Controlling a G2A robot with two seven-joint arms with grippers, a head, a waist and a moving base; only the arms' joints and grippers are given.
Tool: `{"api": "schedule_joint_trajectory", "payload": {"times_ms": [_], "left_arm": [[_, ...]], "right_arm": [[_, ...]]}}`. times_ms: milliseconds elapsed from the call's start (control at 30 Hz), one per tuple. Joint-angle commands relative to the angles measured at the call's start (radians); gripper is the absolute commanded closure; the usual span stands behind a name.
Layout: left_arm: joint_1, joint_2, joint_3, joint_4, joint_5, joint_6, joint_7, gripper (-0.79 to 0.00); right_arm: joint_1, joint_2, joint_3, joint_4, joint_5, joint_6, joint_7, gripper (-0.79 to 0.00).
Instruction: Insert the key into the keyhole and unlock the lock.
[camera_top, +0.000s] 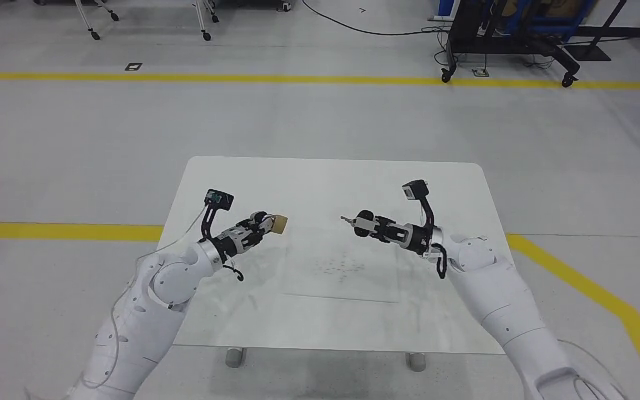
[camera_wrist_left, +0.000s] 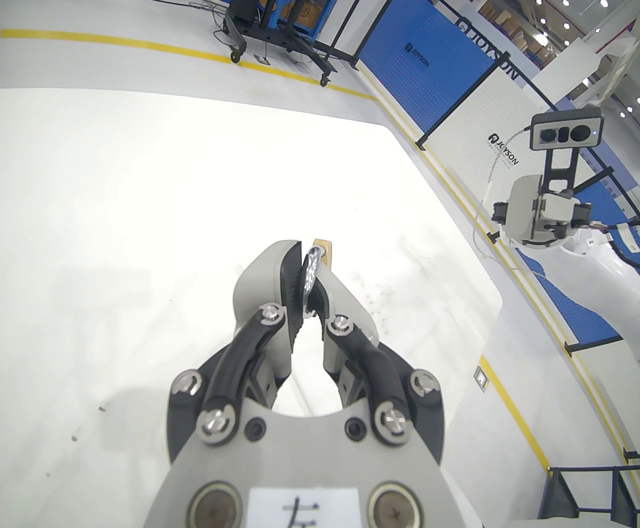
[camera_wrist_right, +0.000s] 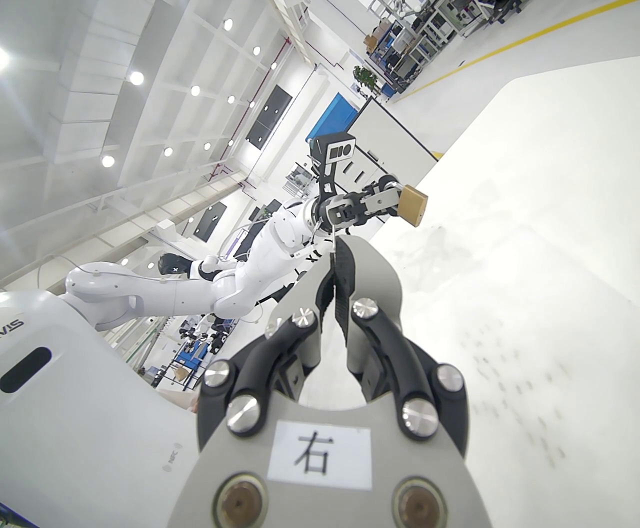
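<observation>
A brass padlock (camera_top: 280, 223) is held above the white table (camera_top: 330, 180), left of centre. My left gripper (camera_top: 262, 222) is shut on its silver shackle (camera_wrist_left: 309, 274), and the brass body (camera_wrist_left: 323, 248) pokes out past the fingertips. In the right wrist view the padlock (camera_wrist_right: 413, 205) hangs from the left gripper (camera_wrist_right: 385, 192) farther off. My right gripper (camera_top: 362, 222) is right of centre, shut on a small key (camera_top: 348, 219) whose thin blade (camera_wrist_right: 332, 239) points toward the padlock. A gap of bare table separates the key tip from the lock.
Dark scuff marks (camera_top: 340, 265) dot the table's middle. A black wheeled cart (camera_top: 510, 40) stands on the floor beyond the far right corner. Yellow floor lines (camera_top: 300, 78) run behind and beside the table.
</observation>
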Motion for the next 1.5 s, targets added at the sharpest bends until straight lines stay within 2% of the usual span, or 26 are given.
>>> {"api": "schedule_joint_trajectory", "payload": {"times_ms": [0, 267, 367, 433, 533, 633, 667, 933, 1033, 1100, 1200, 1300, 1333, 1467], "left_arm": [[0.000, 0.000, 0.000, 0.000, 0.000, 0.000, 0.000, 0.000], [0.004, -0.001, 0.004, -0.004, -0.008, -0.005, 0.000, 0.000], [-0.003, -0.004, 0.010, 0.007, -0.070, -0.052, -0.019, 0.000], [-0.022, -0.007, 0.021, 0.036, -0.183, -0.130, -0.071, 0.000], [-0.074, -0.014, 0.047, 0.109, -0.423, -0.245, -0.216, 0.000], [-0.134, -0.019, 0.073, 0.179, -0.569, -0.292, -0.338, 0.000], [-0.152, -0.019, 0.080, 0.196, -0.570, -0.285, -0.364, 0.000], [-0.152, -0.019, 0.080, 0.196, -0.570, -0.285, -0.364, 0.000], [-0.138, -0.021, 0.088, 0.171, -0.572, -0.265, -0.352, 0.000], [-0.138, -0.023, 0.097, 0.173, -0.611, -0.268, -0.366, 0.000], [-0.153, -0.029, 0.121, 0.202, -0.747, -0.284, -0.447, 0.000], [-0.180, -0.035, 0.145, 0.244, -0.922, -0.287, -0.589, 0.000], [-0.189, -0.036, 0.150, 0.259, -0.985, -0.277, -0.640, 0.000], [-0.211, -0.036, 0.164, 0.278, -1.134, -0.196, -0.721, 0.000]], "right_arm": [[0.000, 0.000, 0.000, 0.000, 0.000, 0.000, 0.000, 0.000], [0.000, 0.000, 0.000, 0.000, 0.000, 0.000, 0.000, 0.000], [-0.012, 0.000, -0.002, -0.027, -0.020, 0.017, -0.027, 0.000], [-0.023, 0.001, -0.005, -0.049, -0.025, 0.024, -0.033, 0.000], [-0.028, 0.002, -0.006, -0.056, -0.020, 0.036, -0.034, 0.000], [-0.029, 0.002, -0.010, -0.058, 0.016, 0.039, -0.015, 0.000], [-0.028, 0.002, -0.010, -0.057, 0.028, 0.040, -0.009, 0.000], [-0.028, 0.002, -0.010, -0.057, 0.028, 0.040, -0.009, 0.000], [-0.028, 0.002, -0.010, -0.057, 0.028, 0.040, -0.009, 0.000], [-0.035, 0.000, -0.021, -0.079, -0.005, 0.072, -0.037, 0.000], [-0.041, -0.008, -0.054, -0.127, -0.048, 0.117, -0.082, 0.000], [-0.038, -0.019, -0.090, -0.151, -0.065, 0.144, -0.123, 0.000], [-0.036, -0.023, -0.101, -0.153, -0.067, 0.149, -0.132, 0.000], [-0.028, -0.034, -0.128, -0.145, -0.063, 0.139, -0.157, 0.000]]}}
